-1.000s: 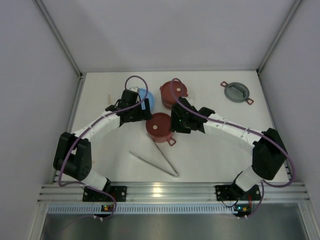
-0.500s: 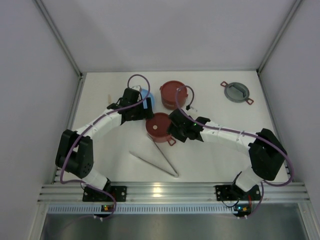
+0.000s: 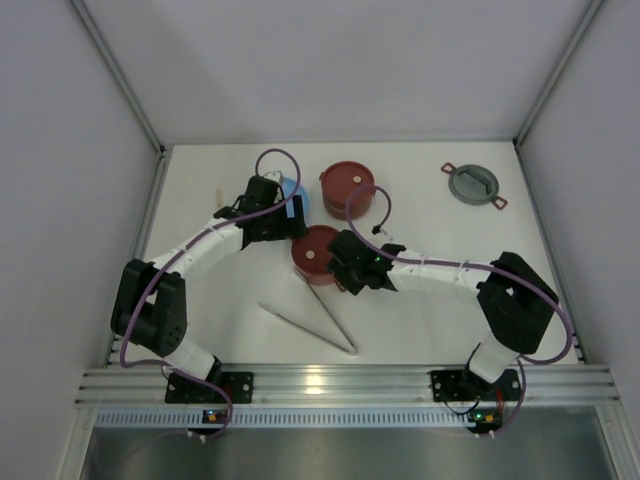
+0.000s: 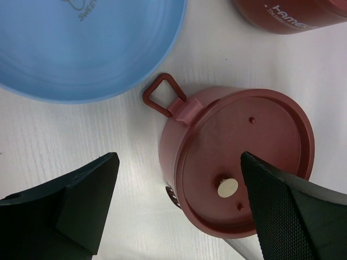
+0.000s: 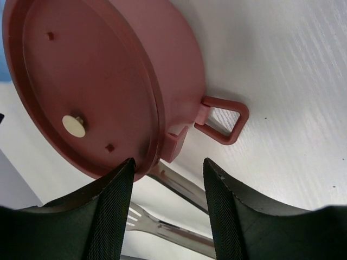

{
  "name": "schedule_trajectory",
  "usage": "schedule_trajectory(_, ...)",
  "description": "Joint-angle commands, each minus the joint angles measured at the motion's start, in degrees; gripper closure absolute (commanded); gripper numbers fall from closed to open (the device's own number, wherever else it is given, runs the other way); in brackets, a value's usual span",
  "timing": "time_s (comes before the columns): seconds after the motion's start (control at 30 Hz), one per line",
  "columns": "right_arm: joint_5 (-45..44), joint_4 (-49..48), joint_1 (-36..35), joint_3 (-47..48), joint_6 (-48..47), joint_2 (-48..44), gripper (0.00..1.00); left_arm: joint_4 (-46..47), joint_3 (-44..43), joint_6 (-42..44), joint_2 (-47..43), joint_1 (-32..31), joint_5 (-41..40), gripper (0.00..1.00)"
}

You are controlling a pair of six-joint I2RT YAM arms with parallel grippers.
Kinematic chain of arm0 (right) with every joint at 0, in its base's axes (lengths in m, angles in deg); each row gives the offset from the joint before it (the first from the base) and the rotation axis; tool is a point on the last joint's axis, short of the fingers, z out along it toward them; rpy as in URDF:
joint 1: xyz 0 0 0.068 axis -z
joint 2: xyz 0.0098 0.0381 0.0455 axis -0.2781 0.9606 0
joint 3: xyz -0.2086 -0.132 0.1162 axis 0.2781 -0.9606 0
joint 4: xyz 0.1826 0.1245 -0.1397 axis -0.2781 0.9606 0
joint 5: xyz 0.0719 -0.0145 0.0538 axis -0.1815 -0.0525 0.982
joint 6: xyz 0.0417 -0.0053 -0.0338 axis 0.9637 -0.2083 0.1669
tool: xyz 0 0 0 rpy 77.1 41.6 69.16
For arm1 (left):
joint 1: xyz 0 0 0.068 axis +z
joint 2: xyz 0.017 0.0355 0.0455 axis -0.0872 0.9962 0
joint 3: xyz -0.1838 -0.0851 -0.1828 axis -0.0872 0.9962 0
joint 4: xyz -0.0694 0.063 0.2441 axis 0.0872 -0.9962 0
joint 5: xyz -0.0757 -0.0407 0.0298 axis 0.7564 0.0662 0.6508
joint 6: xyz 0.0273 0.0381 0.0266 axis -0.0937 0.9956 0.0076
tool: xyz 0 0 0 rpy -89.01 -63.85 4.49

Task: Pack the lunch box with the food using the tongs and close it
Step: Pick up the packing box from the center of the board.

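Since the flat white bench carries everything, the tongs must be lifted straight off it. The nearer lunch box bowl, lid on, stands mid-bench, and the tongs lie just on its near side. Their open ends are by the bowl wall, and the long axis slants toward the right arm's base, with bare bench around the joined end. The right fingers, half spread and empty, hover at the bowl's ear, nearest the tongs; the left fingers gape wide, empty. No food shows, perhaps hidden.

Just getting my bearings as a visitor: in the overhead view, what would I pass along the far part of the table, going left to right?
light-blue plate → dark-red bowl → grey two-eared cover
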State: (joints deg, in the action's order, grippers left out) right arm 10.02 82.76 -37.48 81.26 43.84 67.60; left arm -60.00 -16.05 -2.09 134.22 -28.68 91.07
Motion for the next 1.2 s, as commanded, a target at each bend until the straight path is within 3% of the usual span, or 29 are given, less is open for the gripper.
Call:
schedule_trajectory(0.0,-3.4,-5.6,-1.6,-2.1,5.4,-0.3,0.48,1.3,-0.5,0.7,-1.9,-0.1,0.1,0.01)
schedule_trajectory(0.3,-8.0,-6.3,-1.7,-4.5,8.2,0.7,0.55,1.4,0.2,0.7,-2.6,-0.1,0.0,0.01)
schedule_trajectory(0.67,-13.4,-8.6,-1.3,-7.0,3.4,0.4,0.61,1.1,0.4,0.8,-3.4,-0.1,-0.3,0.01)
schedule_trajectory(1.17,-7.6,-21.5,0.0,-16.3,5.4,0.9,0.61,1.3,1.1,0.7,-3.8,0.0,-0.5,0.01)
